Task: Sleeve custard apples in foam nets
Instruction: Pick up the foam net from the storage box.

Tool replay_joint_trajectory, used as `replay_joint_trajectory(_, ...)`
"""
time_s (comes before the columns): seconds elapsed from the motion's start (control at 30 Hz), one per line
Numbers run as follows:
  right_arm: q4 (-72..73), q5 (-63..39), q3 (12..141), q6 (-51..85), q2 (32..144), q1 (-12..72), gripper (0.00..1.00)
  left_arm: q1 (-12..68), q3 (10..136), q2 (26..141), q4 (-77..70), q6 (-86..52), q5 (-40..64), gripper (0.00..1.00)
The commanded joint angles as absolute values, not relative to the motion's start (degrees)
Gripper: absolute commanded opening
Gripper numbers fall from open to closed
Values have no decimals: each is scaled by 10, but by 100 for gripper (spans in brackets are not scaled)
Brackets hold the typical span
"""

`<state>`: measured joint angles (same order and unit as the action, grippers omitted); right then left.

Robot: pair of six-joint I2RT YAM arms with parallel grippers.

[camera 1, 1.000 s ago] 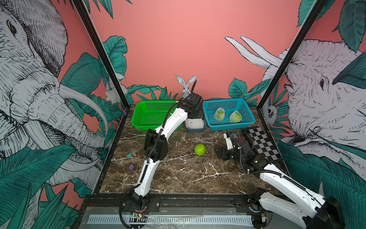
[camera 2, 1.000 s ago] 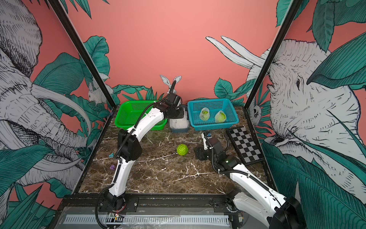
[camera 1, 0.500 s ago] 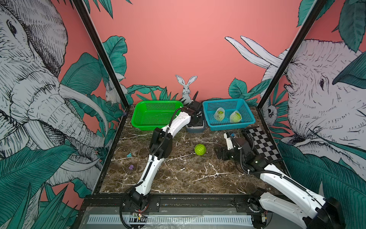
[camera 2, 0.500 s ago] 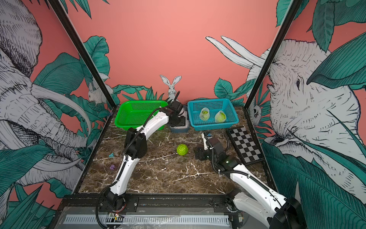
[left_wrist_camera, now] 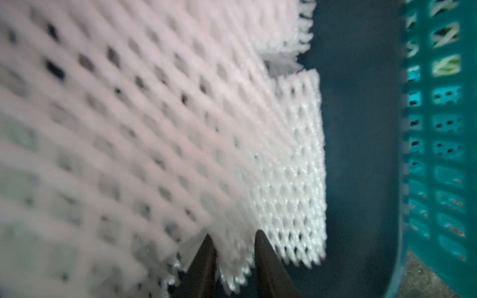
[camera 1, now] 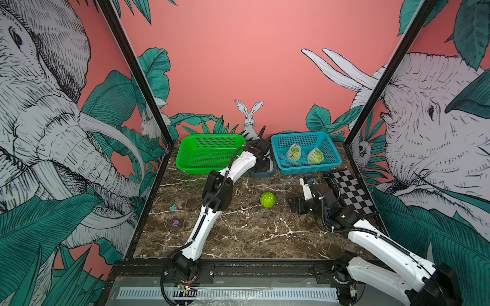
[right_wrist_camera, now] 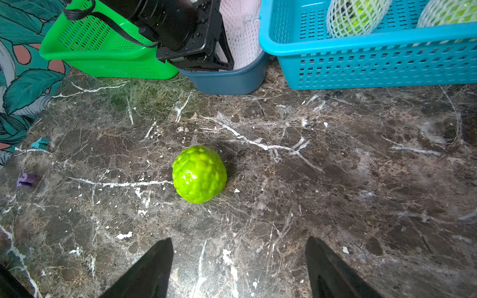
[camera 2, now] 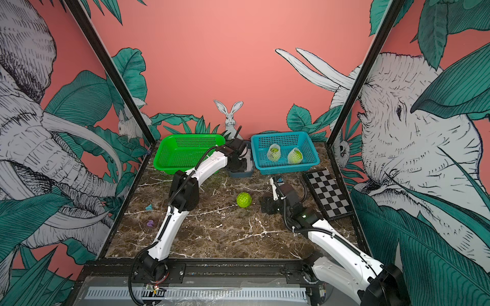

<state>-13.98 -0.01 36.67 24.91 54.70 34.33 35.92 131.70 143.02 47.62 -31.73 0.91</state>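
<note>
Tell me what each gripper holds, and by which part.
The left gripper seems to pinch a net by its edge, inside the bin. The right gripper is open and holds nothing.

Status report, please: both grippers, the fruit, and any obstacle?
Left gripper pinches foam net in grey tub. Right gripper open, facing bare custard apple. Nothing between them.

Robot lab cell: mural walls (camera 1: 53,132), calib. checkerboard (camera 1: 350,190).
</note>
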Motion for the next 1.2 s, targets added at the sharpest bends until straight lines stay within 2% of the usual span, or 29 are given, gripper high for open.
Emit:
replay_joint_trajectory(0.0, -123, 1, 361, 251, 548, 339, 83, 361, 1311, 1408, 484, -316, 14, 19)
replay_joint_trajectory(0.13, -117, -3, 362, 254, 553, 340, 83, 360, 1310, 1380, 485, -313, 20, 0)
replay_joint_trajectory(0.73, -106, -17, 375, 261, 566, 338, 85, 354, 1179, 1228, 425, -305, 44, 0)
replay_joint_trajectory(0.87, -109, -29, 395, 250, 574, 338, 89, 351, 1163, 1191, 412, -287, 59, 0)
replay_joint_trajectory(0.97, -120, -41, 423, 236, 585, 338, 99, 351, 1146, 1159, 406, -269, 72, 0)
replay_joint_trajectory(1.17, -128, -84, 469, 233, 613, 330, 99, 348, 1045, 1062, 339, -233, 100, 0)
